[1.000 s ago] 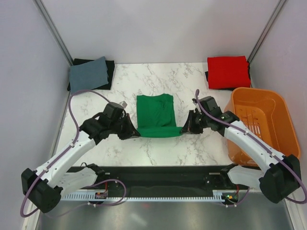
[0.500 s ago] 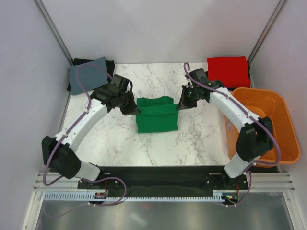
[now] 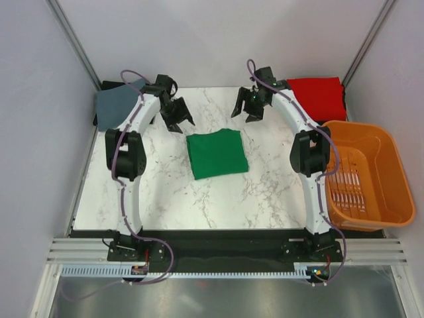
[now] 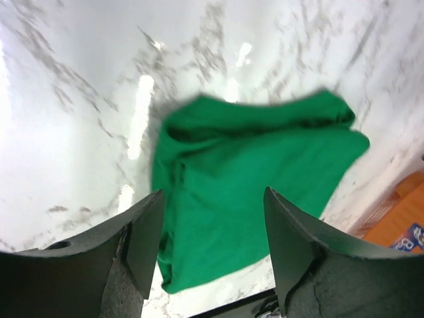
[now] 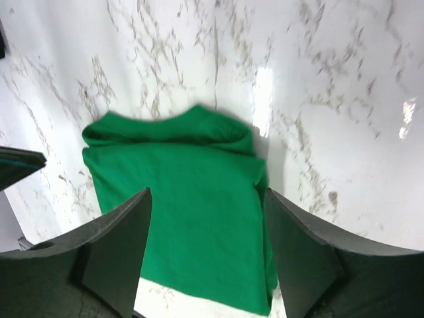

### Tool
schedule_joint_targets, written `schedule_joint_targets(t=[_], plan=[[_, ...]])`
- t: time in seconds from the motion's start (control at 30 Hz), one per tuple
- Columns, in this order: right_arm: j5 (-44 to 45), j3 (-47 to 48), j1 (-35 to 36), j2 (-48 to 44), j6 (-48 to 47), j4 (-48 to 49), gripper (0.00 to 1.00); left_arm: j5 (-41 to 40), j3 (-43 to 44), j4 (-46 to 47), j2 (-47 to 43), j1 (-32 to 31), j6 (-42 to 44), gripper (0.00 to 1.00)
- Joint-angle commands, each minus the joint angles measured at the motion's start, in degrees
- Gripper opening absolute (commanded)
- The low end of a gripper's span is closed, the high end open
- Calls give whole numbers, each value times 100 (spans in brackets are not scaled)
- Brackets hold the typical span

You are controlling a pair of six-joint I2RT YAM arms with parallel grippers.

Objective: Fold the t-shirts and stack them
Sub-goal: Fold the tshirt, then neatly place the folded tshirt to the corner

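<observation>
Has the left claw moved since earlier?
Yes. The left claw moved toward the far edge of the white marble table, now beside the folded grey cloth.

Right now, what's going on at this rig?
Two arms are folding t-shirts. The green shirt lies folded in the middle of the table, and neither arm touches it. The left gripper and the right gripper are both open and empty, hanging above the table just beyond the shirt's far corners. The red shirt sits folded in the far right corner, so the two are not yet stacked. The basket at the right holds no shirt.
</observation>
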Motion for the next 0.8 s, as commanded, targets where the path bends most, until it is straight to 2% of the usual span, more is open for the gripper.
schedule_joint_targets(t=[0.0, 0.07, 0.1, 0.13, 0.17, 0.2, 0.3, 0.43, 0.47, 0.57, 0.77], plan=[[-235, 568, -80, -111, -32, -332, 77, 326, 851, -900, 52, 153, 217, 69], [-200, -133, -72, -723, -129, -87, 77, 177, 441, -752, -291, 144, 252, 69], [-165, -1068, -72, -971, -147, 315, 77, 150, 255, -716, -467, 144, 287, 69], [-147, -1582, -80, -1234, -138, 528, 77, 141, 44, -672, -860, 144, 314, 70], [-156, -2083, -80, -1724, -103, 756, 77, 141, -410, -593, -1073, 118, 358, 69], [-182, -2993, -72, -1947, -42, 1219, 77, 106, -676, -540, -1275, 101, 454, 69], [-305, -4289, -37, -2502, 20, 1847, 77, -60, -1827, -286, -2346, -75, 630, 68], [-358, -5136, 174, -2687, -50, 2216, 75, -140, -3347, 39, -3674, -277, 674, 67], [-419, -5286, 209, -2705, -50, 2330, 75, -140, -3942, 119, -4233, -278, 666, 66], [-508, -5691, 341, -2608, -24, 2682, 73, -350, -5024, 339, -4940, -269, 666, 66], [-420, -6219, 833, -2599, 186, 3034, 70, -350, -6205, 339, -6118, -269, 639, 64]])
